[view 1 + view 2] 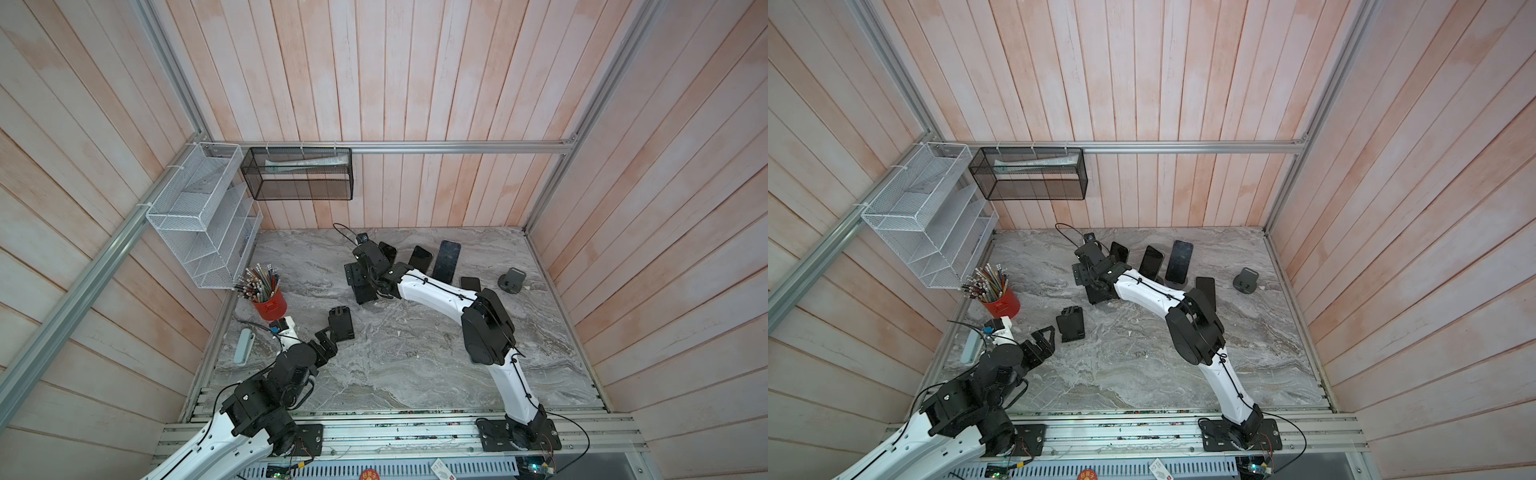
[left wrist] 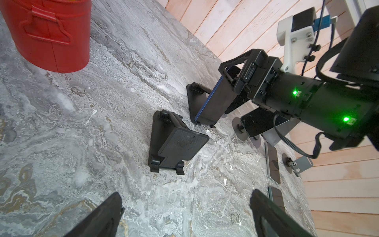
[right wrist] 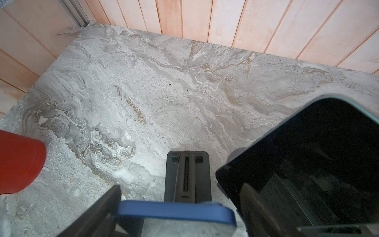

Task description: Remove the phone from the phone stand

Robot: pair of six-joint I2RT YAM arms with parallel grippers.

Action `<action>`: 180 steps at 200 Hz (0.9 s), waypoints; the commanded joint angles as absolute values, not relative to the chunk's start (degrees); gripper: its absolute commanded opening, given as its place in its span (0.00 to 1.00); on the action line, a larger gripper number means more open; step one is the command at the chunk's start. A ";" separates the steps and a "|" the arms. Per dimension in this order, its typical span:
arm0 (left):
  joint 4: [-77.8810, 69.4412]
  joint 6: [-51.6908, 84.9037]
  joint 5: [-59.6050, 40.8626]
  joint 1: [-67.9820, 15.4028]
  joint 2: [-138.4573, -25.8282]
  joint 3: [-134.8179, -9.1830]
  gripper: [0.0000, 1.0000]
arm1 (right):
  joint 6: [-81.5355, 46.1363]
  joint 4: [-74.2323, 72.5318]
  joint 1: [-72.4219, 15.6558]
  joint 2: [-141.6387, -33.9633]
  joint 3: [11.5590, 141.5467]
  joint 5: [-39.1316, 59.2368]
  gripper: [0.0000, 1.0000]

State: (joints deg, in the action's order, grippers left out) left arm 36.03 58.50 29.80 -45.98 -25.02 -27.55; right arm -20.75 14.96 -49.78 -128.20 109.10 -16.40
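Right gripper [image 3: 178, 217] straddles phone [image 2: 213, 103] at its top edge — clamped or not, can't tell. Phone sits in stand [image 3: 187, 174] directly below it. Left gripper [image 2: 184, 215] wide open, empty.

Open tabletop [image 1: 395, 365] front; phone cluster [image 1: 446, 259] behind.

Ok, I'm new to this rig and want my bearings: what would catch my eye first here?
Likely the right gripper, stretched toward the back of the marble table and straddling the top of a blue-edged phone that leans in its black stand. Next, the red pot bristling with pencils at the table's left edge, and a tall dark phone propped near the back wall.
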 commanded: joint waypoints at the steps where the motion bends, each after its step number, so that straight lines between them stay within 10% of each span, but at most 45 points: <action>1: 35.93 57.99 29.35 -46.14 -25.08 -28.30 0.99 | -20.93 14.09 -49.75 -129.45 108.70 -15.52 0.89; 180: 36.22 57.66 29.96 -46.08 -24.67 -27.77 0.99 | -21.80 14.02 -49.79 -129.85 108.90 -14.85 0.79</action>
